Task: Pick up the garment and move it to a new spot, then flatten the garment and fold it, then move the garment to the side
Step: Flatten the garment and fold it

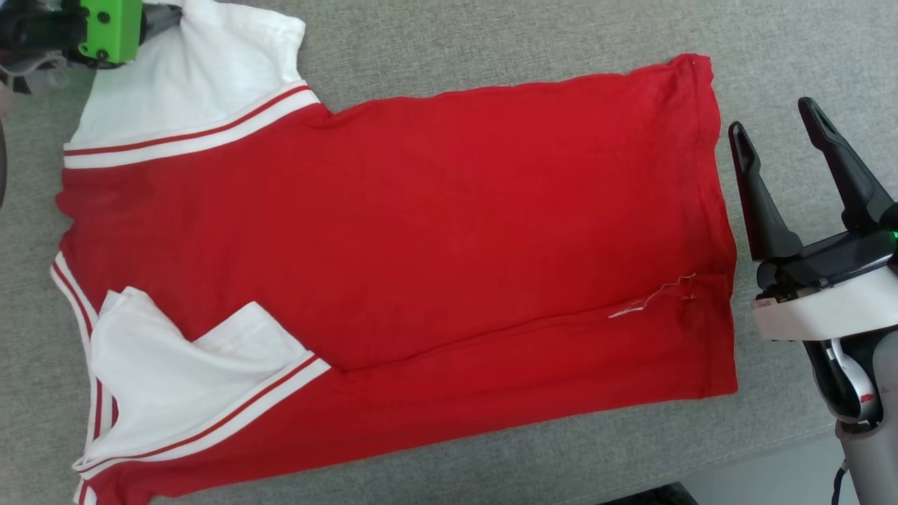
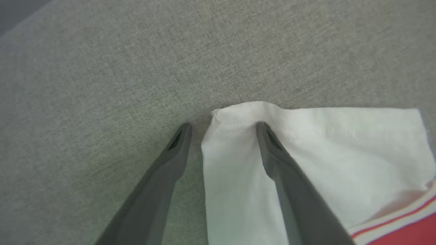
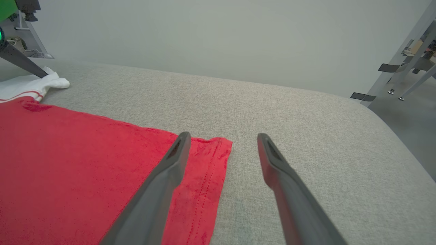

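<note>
The garment (image 1: 421, 231) is a red shirt spread flat on the grey cushion (image 1: 491, 42), with its neck to the left and its hem to the right. One white sleeve (image 1: 182, 84) sticks out at the top left. The other sleeve (image 1: 182, 372) is folded onto the body. My left gripper (image 2: 223, 125) is open and straddles the far sleeve's corner (image 2: 323, 153). Its green wrist block (image 1: 109, 28) is at the top left. My right gripper (image 1: 775, 130) stands open just beside the hem. One of its fingers (image 3: 170, 170) is above the red hem corner (image 3: 204, 177); the other is over bare cushion.
The cushion's front edge (image 1: 772, 449) runs along the lower right, with floor beyond it. In the right wrist view, metal frame legs (image 3: 402, 64) stand past the cushion's right end. A plain wall (image 3: 204, 34) is behind.
</note>
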### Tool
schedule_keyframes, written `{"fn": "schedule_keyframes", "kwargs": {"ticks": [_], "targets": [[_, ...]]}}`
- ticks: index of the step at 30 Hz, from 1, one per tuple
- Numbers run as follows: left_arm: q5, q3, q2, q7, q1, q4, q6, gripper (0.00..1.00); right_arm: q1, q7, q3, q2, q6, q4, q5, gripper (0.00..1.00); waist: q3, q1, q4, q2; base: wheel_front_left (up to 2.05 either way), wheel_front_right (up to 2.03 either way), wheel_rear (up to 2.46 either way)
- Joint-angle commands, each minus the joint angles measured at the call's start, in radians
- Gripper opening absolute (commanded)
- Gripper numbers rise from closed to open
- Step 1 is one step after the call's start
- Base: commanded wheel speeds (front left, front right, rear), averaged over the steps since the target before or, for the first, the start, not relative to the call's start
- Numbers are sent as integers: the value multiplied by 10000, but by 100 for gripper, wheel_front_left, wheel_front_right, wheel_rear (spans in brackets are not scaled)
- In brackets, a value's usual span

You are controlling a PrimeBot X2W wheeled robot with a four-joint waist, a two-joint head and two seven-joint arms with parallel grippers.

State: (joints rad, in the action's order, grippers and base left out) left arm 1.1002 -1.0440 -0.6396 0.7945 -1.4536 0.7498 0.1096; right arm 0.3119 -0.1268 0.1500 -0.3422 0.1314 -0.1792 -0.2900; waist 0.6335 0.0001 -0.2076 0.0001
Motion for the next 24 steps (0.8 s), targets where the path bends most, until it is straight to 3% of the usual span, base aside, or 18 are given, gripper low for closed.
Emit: {"fn": "schedule_keyframes", "kwargs": {"ticks": [1,4,5,10,14,19,24], "targets": [[-17,-381,187,227,506,207,71,100,181,-61,-49,-37,-7,33,-77,100,164,-1,-153,-1,0,0,0],[-58,-642,146,461,677,287,130,99,221,-73,-94,-80,-7,38,-84,100,156,-1,-152,-1,0,0,0],[-81,-727,112,522,710,291,147,0,238,-69,-113,-98,-7,30,-88,100,150,-1,-144,-1,0,0,0],[-187,-901,5,249,739,201,187,0,354,34,-297,-228,-7,-15,-121,100,-94,-1,15,-1,0,0,0],[-425,-900,40,-541,553,85,199,0,639,485,-463,-770,-7,-84,-200,100,-477,-1,303,-1,0,0,0],[-792,-1190,231,-1496,409,-401,207,0,1516,2250,130,-2299,-7,49,-1019,100,-1010,-1,789,-1,0,0,0],[-747,-1635,296,-2035,501,-1246,208,0,2853,5187,1498,-3586,-7,314,-3003,100,-1405,-1,1203,-1,0,0,0]]}}
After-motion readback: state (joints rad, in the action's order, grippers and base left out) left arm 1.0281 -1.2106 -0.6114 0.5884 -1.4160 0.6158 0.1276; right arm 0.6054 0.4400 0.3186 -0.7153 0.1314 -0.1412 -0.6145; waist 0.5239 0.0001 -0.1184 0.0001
